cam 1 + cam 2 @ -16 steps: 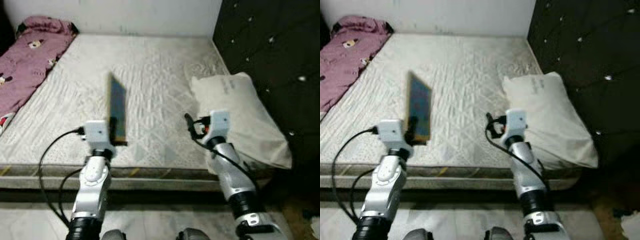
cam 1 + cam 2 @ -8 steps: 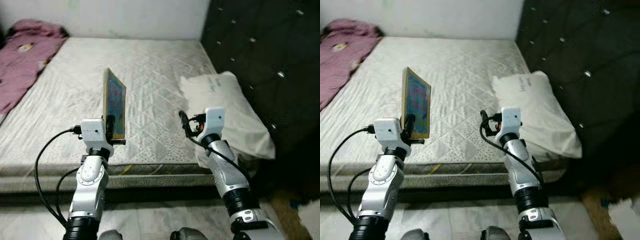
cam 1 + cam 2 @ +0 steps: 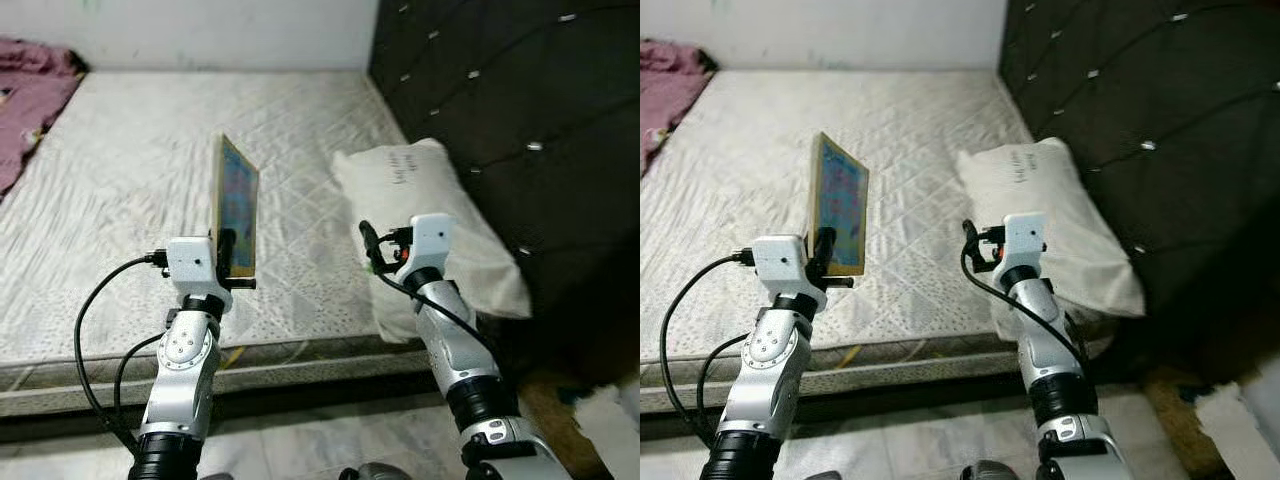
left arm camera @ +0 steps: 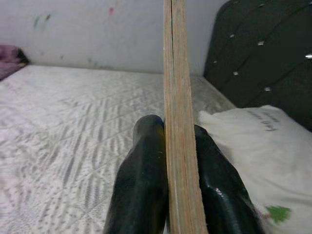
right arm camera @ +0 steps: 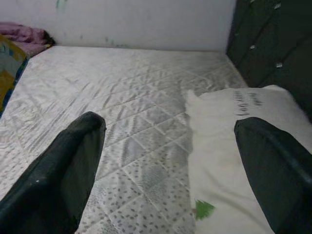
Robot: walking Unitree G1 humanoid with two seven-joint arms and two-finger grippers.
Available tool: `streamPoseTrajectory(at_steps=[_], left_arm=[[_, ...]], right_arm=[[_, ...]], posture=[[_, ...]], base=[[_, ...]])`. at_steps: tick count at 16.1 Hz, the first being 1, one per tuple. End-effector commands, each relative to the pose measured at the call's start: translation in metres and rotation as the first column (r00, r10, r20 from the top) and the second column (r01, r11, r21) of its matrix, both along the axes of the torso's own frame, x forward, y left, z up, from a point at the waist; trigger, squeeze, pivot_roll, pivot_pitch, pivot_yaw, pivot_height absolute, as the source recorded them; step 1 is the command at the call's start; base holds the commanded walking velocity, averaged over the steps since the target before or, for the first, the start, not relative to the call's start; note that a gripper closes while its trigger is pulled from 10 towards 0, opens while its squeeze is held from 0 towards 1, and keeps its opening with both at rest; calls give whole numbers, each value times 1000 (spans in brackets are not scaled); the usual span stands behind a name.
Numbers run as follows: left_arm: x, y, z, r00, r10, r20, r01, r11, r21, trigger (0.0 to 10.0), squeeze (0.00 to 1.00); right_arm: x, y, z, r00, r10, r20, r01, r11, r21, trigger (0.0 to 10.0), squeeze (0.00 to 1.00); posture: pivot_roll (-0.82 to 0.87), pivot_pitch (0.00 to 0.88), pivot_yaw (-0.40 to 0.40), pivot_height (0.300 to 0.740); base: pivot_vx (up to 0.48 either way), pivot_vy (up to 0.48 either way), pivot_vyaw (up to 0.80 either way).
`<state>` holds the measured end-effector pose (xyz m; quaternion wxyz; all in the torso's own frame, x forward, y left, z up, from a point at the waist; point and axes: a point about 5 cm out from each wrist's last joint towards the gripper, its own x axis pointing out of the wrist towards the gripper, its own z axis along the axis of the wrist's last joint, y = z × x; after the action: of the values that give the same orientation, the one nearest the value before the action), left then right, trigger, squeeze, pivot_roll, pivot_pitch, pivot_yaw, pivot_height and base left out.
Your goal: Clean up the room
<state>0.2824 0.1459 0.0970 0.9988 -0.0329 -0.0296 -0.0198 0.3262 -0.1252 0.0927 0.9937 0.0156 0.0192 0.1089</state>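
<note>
Upright, book in left gripper; right gripper agape.

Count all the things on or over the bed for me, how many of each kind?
Book, held upright over the mattress by the left end effector: 1
White pillow by the dark headboard: 1
Pink blanket at the far corner: 1
Right end effector, open and holding nothing: 1
Total: 4

A white pillow lies on the bare mattress.
</note>
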Motion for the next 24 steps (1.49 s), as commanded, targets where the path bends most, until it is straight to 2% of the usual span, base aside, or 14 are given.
streamPoseTrajectory(at_steps=[1,14,17,20,22,23,24], left_arm=[[4,1,10,999,-4,51,4,1000,-1,10000,0],[4,0,11,999,-9,53,9,1000,1,10000,0],[4,1,10,999,-1,43,1,1000,5,10000,0],[6,0,7,1000,20,22,-20,999,33,10000,0],[7,3,5,999,43,4,-43,999,19,10000,0],[7,4,5,998,57,-2,-57,998,35,10000,0],[6,9,5,994,107,-14,-104,988,113,10000,0]], right_arm=[[3,0,4,1000,1,15,-1,1000,-4,10000,0],[4,0,4,1000,-2,15,2,1000,-5,10000,0],[4,0,4,1000,-5,15,5,1000,-3,10000,0],[4,-1,4,1000,-7,15,7,1000,-2,10000,0],[4,-1,4,1000,-10,15,10,1000,-1,10000,0],[4,-2,3,1000,-12,14,12,1000,0,10000,0],[4,-2,3,1000,-16,14,16,1000,2,10000,0]], posture=[[-49,0,-34,740],[-49,0,-35,740],[-49,0,-35,740],[-49,0,-35,740],[-50,0,-34,740],[-49,0,-34,740],[-50,0,-33,740]], base=[[292,0,0],[305,0,0],[314,0,-592],[0,0,0],[0,0,0],[0,0,0],[0,0,-800]])
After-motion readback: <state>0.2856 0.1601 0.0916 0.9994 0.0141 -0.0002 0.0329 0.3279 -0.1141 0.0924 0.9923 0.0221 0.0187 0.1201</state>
